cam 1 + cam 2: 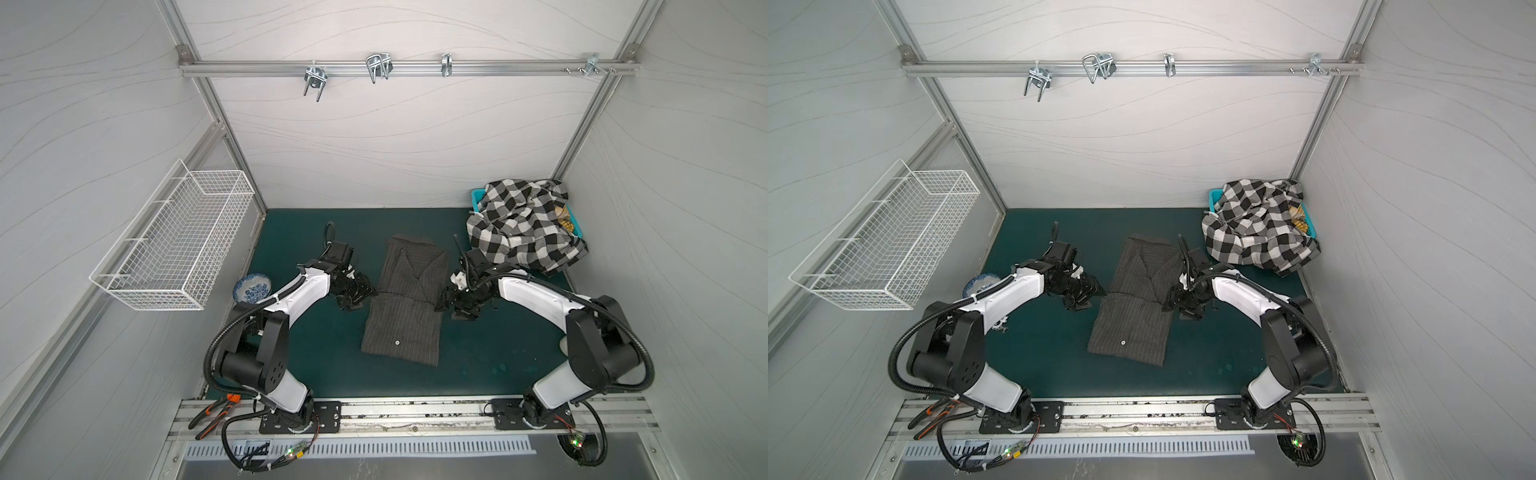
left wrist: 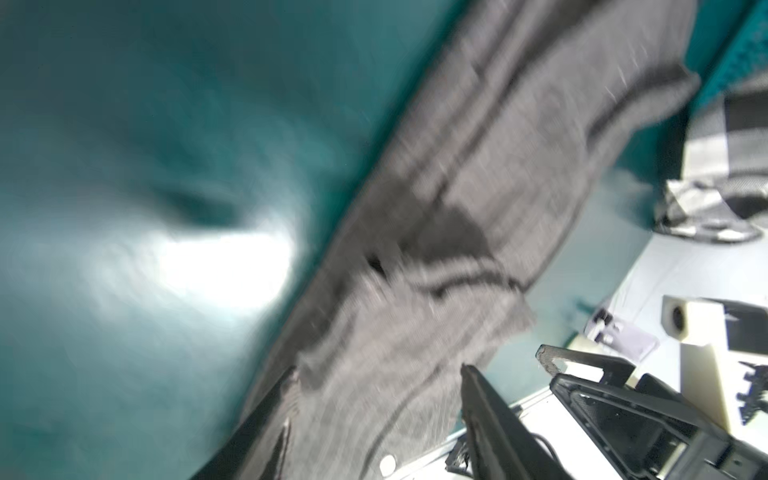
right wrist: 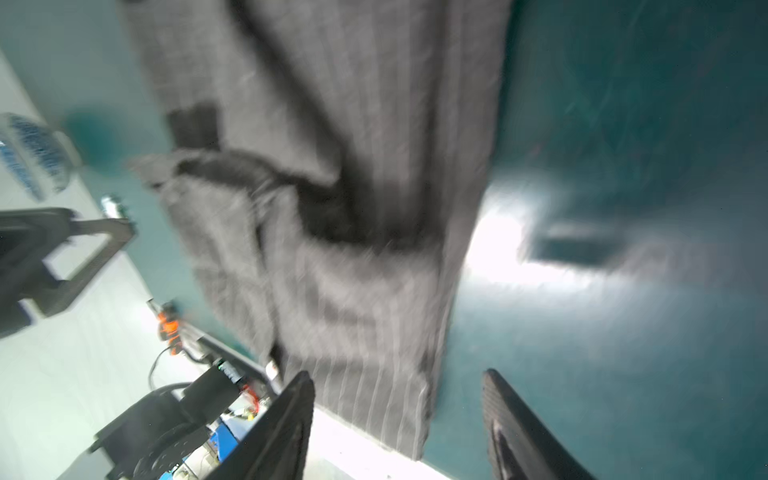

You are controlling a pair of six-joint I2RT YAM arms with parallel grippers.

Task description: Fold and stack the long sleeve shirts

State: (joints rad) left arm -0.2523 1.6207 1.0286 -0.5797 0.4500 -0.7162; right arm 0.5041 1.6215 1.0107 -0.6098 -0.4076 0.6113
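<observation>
I am hovering my left gripper [image 1: 360, 297] and right gripper [image 1: 444, 301], jaws parted and empty, at either side edge of the pinstriped shirt [image 1: 405, 299]. It is lying flat mid-mat [image 1: 299, 353], long axis running front to back, collar pointing at the back wall. The checked shirt [image 1: 519, 226] is sitting heaped in the far right corner.
</observation>
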